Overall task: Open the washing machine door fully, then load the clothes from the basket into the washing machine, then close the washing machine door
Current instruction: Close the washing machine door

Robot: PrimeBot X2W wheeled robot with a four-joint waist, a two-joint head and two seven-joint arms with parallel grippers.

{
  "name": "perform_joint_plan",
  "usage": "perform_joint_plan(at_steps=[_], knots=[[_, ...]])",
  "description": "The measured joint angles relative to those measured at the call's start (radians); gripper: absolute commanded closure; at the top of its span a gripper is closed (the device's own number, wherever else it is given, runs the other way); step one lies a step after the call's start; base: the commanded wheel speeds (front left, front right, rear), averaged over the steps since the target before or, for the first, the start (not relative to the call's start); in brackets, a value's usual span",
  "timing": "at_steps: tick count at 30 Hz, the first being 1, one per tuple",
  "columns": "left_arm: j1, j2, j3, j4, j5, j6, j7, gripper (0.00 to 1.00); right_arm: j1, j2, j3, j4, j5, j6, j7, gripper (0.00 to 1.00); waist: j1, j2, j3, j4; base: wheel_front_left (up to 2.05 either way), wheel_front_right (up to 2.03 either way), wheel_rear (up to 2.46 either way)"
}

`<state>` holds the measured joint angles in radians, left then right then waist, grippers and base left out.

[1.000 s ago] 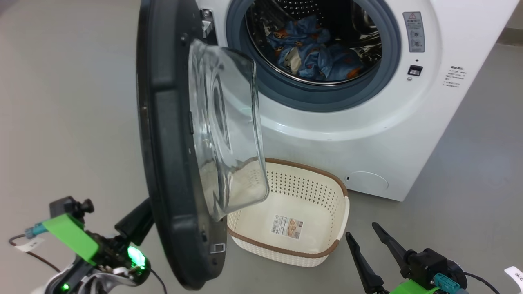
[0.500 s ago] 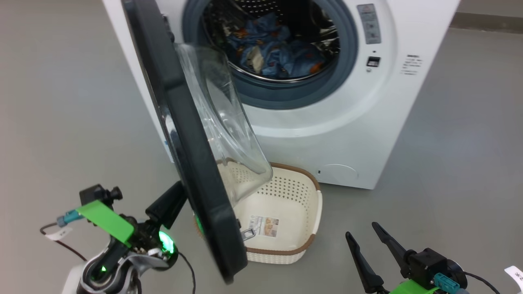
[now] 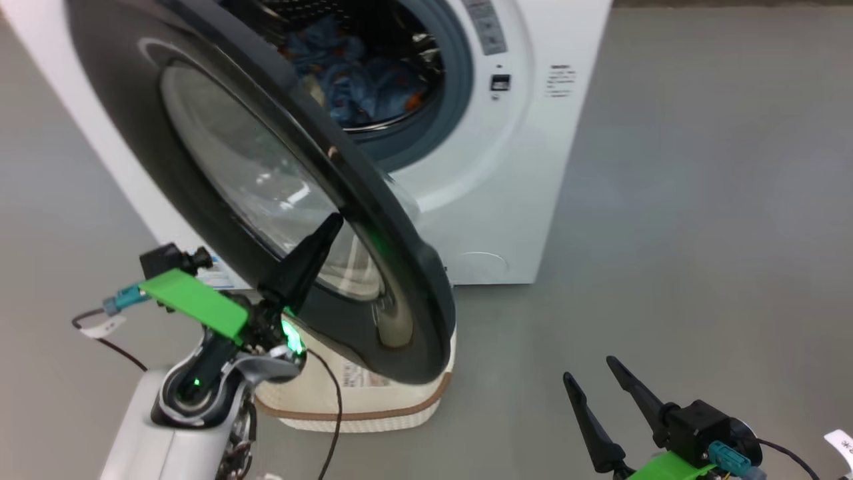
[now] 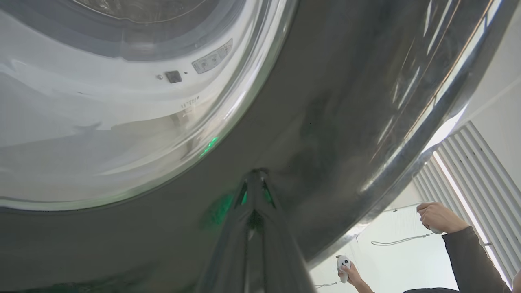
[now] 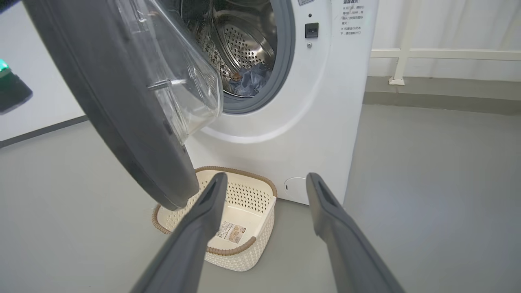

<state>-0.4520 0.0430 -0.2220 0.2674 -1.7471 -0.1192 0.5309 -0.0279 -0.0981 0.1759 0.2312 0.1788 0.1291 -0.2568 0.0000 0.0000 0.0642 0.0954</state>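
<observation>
The washing machine door (image 3: 200,167) stands half swung, its glossy black outer face toward me and its glass bowl (image 5: 179,81) toward the drum. My left gripper (image 3: 331,223) is shut, its tips touching the door's outer face low on the window's rim (image 4: 254,179). The blue printed clothes (image 3: 360,80) lie inside the steel drum of the washing machine (image 3: 506,187), also seen in the right wrist view (image 5: 248,79). The basket (image 3: 373,407) sits on the floor under the door, with just a label on its floor (image 5: 244,252). My right gripper (image 3: 588,369) hangs open at the lower right, holding nothing (image 5: 265,177).
Grey floor (image 3: 700,200) stretches to the right of the machine. A person's hands (image 4: 439,217) holding controllers show beyond the door's edge in the left wrist view. A white rail (image 5: 443,53) runs along the far wall.
The door has swung from edge-on toward the machine, now showing its outer face, with my left gripper following against it. The head view has shifted. The right gripper has moved level.
</observation>
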Motion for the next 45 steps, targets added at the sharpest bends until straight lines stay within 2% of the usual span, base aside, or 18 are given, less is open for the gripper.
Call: perform_joint_plan(at_steps=[11, 19, 24, 31, 32, 33, 34, 36, 37, 45], knots=[[-0.18, -0.01, 0.0, 0.133, 0.041, 0.0, -0.116, 1.0, -0.04, 0.003, -0.004, -0.009, -0.001, 0.0, 0.0, 0.0, 0.0, 0.0, 0.051, -0.132, 0.0, 0.0, 0.0], [-0.277, -0.013, 0.008, 0.231, 0.078, -0.001, -0.176, 1.0, -0.056, 0.007, -0.008, -0.01, -0.002, 0.0, 0.0, 0.0, 0.0, 0.0, 0.086, -0.183, 0.0, 0.0, 0.0], [-0.301, -0.016, 0.01, 0.273, 0.101, -0.001, -0.202, 1.0, -0.058, 0.012, -0.015, -0.009, -0.003, 0.0, 0.0, 0.0, 0.0, 0.0, 0.093, -0.197, 0.0, 0.0, 0.0], [-0.297, -0.013, -0.019, 0.275, 0.188, -0.001, -0.246, 1.0, -0.057, 0.016, -0.028, -0.009, -0.003, 0.0, 0.0, 0.0, -0.0001, 0.0, 0.079, -0.17, 0.0, 0.0, 0.0], [-0.291, -0.006, -0.039, 0.267, 0.219, -0.001, -0.26, 0.91, -0.057, 0.015, -0.029, -0.009, -0.003, 0.0, 0.0, 0.0, 0.0, 0.0, 0.076, -0.165, 0.0, 0.0, 0.0], [-0.281, 0.002, -0.058, 0.257, 0.252, -0.001, -0.279, 0.73, -0.056, 0.015, -0.03, -0.008, -0.003, 0.0, 0.0, 0.0, -0.0001, 0.0, 0.071, -0.159, 0.0, 0.0, 0.0], [-0.267, 0.011, -0.076, 0.245, 0.28, -0.001, -0.299, 0.6, -0.055, 0.015, -0.031, -0.008, -0.003, 0.0, 0.0, 0.0, 0.0, 0.0, 0.066, -0.154, 0.0, 0.0, 0.0], [-0.228, 0.026, -0.105, 0.221, 0.32, -0.001, -0.346, 0.17, -0.054, 0.014, -0.036, -0.008, -0.003, 0.0, 0.0, 0.0, 0.0, 0.0, 0.057, -0.141, 0.0, 0.0, 0.0], [-0.207, 0.034, -0.125, 0.215, 0.351, -0.001, -0.378, 0.0, -0.054, 0.014, -0.041, -0.008, -0.003, 0.0, 0.0, 0.0, -0.0001, 0.0, 0.051, -0.135, 0.0, 0.0, 0.0], [-0.06, 0.105, -0.249, 0.248, 0.585, -0.007, -0.637, 0.0, -0.026, 0.012, -0.061, -0.008, -0.003, 0.0, 0.0, 0.0, 0.0, 0.0, -0.003, -0.079, 0.0, 0.0, 0.0]])
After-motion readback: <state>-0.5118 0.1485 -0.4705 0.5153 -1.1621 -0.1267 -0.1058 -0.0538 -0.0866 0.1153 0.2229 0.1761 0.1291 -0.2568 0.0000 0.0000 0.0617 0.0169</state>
